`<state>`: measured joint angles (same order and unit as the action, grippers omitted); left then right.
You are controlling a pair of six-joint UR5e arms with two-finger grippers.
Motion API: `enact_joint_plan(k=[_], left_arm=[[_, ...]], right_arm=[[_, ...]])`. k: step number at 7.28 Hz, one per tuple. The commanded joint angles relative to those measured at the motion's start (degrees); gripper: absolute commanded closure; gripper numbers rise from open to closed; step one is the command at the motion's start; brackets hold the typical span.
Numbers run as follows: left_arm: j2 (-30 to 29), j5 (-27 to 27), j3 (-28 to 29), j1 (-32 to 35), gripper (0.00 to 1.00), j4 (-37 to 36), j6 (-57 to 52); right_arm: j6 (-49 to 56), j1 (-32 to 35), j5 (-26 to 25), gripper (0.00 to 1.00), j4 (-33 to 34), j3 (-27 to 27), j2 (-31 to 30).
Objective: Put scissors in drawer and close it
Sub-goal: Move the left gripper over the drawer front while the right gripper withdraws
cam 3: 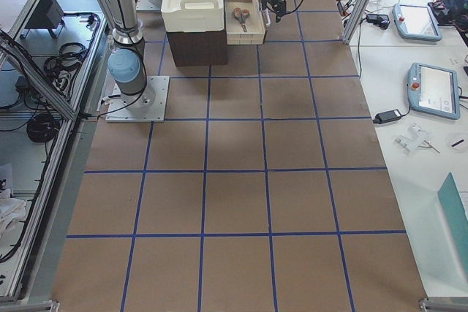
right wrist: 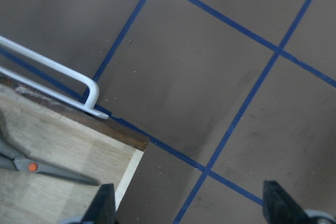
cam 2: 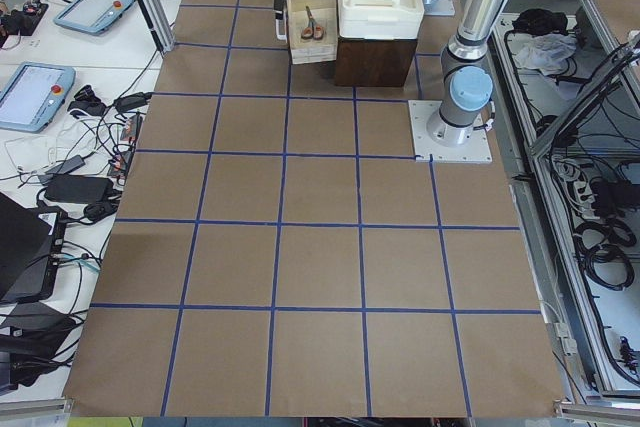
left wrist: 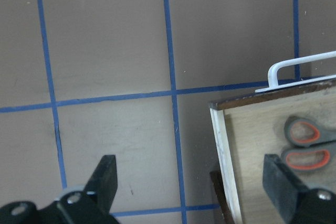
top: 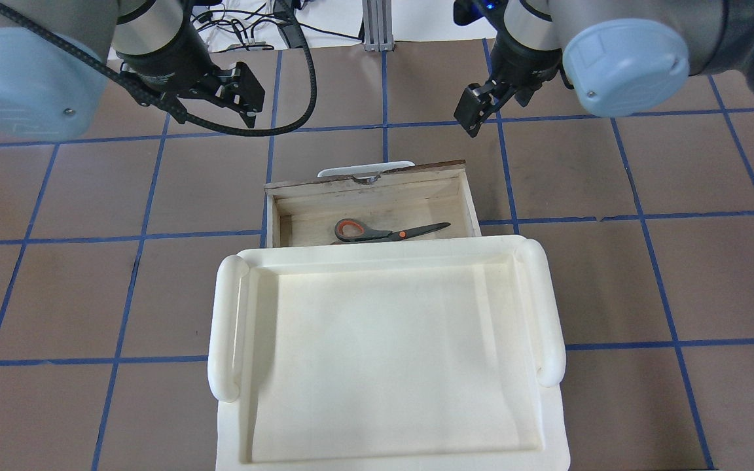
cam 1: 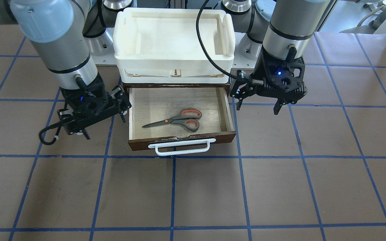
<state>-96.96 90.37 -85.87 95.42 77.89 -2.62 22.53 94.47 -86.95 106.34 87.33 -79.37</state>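
The scissors (cam 1: pixel 179 119) lie flat inside the open drawer (cam 1: pixel 228 113), grey handles toward the robot's left, blades toward its right. They also show in the overhead view (top: pixel 383 231) and partly in both wrist views (left wrist: pixel 307 145) (right wrist: pixel 31 163). The drawer's white bar handle (cam 1: pixel 179 147) faces away from the robot. My left gripper (cam 1: pixel 257 108) is open and empty above the table beside the drawer's left side. My right gripper (cam 1: pixel 105 128) is open and empty beside the drawer's right side. Neither touches the drawer.
A white plastic tray (top: pixel 383 347) sits on top of the dark cabinet (cam 2: pixel 375 57) that holds the drawer. The brown table with blue grid lines (cam 1: pixel 206 194) stretches beyond the drawer front. A black cable (cam 1: pixel 213 63) hangs across the tray's edge.
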Motion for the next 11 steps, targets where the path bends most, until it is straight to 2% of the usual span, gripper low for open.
enact_joint_plan(k=[1, 2, 4, 5, 8, 10, 11], left_arm=[[-7.9, -0.2, 3.6, 4.1, 0.0, -7.6, 0.2], [-11.6, -0.6, 4.9, 6.2, 0.0, -11.3, 0.2], [-16.1, -1.8, 7.1, 7.8, 0.0, -13.0, 0.2], [-18.3, -3.2, 7.2, 8.5, 0.0, -17.4, 0.9], [-23.0, -3.2, 8.9, 9.2, 0.0, -20.2, 1.0], [-25.2, -3.5, 9.2, 9.0, 0.0, -20.4, 1.3], [-25.6, -3.4, 10.2, 9.1, 0.0, -15.3, 3.9]], right_arm=[[-12.2, -1.8, -4.2, 0.0, 1.9, 0.0, 0.2], [-18.2, -1.8, -4.3, 0.0, 2.6, 0.0, -0.2], [-19.1, -2.3, -8.2, 0.0, 2.4, 0.2, -2.6], [-19.2, -2.3, -8.6, 0.0, 1.6, 0.4, -4.3], [-19.0, -2.7, -9.3, 0.0, -2.5, 0.9, -6.1], [-19.1, -4.1, -9.0, 0.0, -3.8, 0.9, -6.4], [-19.2, -4.0, -8.8, 0.0, -6.4, 0.9, -7.3]])
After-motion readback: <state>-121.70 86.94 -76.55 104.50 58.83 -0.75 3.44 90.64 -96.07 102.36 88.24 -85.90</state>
